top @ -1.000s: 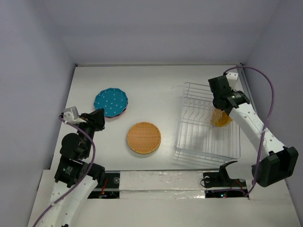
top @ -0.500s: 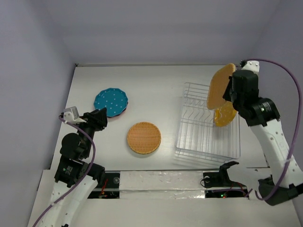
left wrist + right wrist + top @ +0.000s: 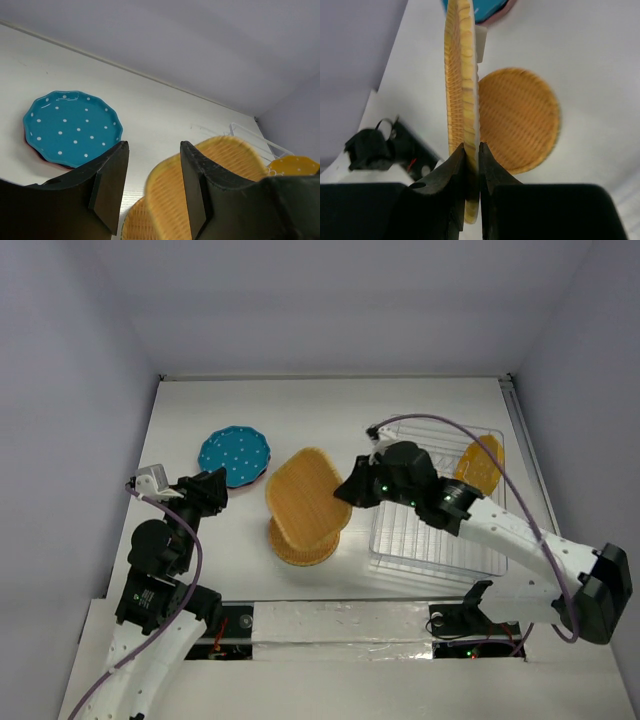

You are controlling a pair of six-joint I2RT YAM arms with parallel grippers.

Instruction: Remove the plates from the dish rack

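Right wrist alone: R fingers (image 3: 452, 175) tight on sq. orange plate (image 3: 462, 75); L fingers (image 3: 112, 175) apart.

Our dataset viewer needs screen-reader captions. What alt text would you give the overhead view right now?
The right end effector grips a rounded-square woven plate, tilted, above a round woven plate lying on the table. One orange dotted plate stands in the white dish rack at right; a teal dotted plate lies at left, near the left end effector.
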